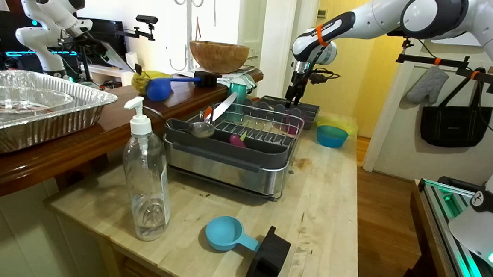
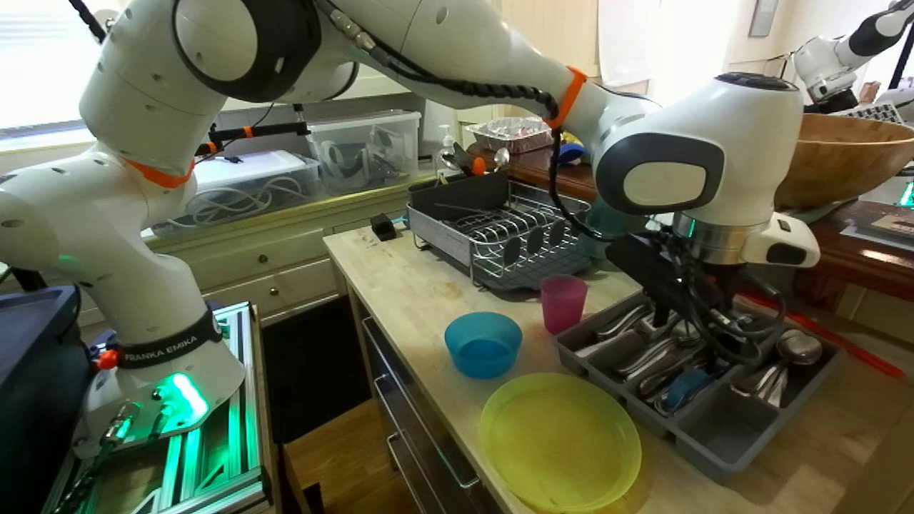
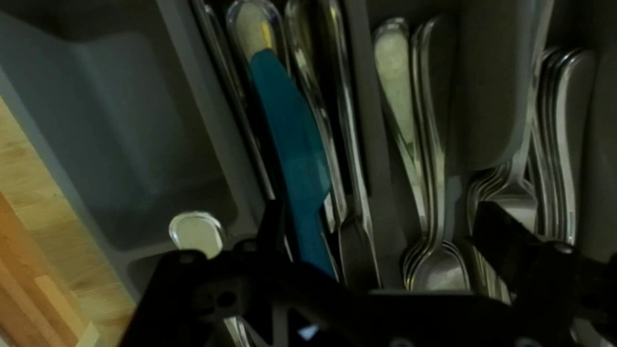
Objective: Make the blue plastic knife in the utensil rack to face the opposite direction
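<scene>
The blue plastic knife (image 3: 289,135) lies among metal knives in one compartment of the grey divided utensil rack (image 3: 207,111). Its rounded blade end points to the top of the wrist view. Its handle runs down and disappears behind the gripper. In an exterior view a blue part of it (image 2: 687,385) shows in the rack (image 2: 739,432). My gripper (image 3: 381,212) is open and empty above the rack, its fingers wide apart. The left finger is just beside the knife's handle; the right finger is over the forks. The gripper also shows in an exterior view (image 1: 292,102). Contact cannot be told.
Beside the rack stand a pink cup (image 2: 564,303), a blue bowl (image 2: 483,343) and a yellow plate (image 2: 560,442). A wire dish-drying rack (image 1: 227,171) is farther along the counter. A wooden bowl (image 2: 842,153) stands on the raised ledge.
</scene>
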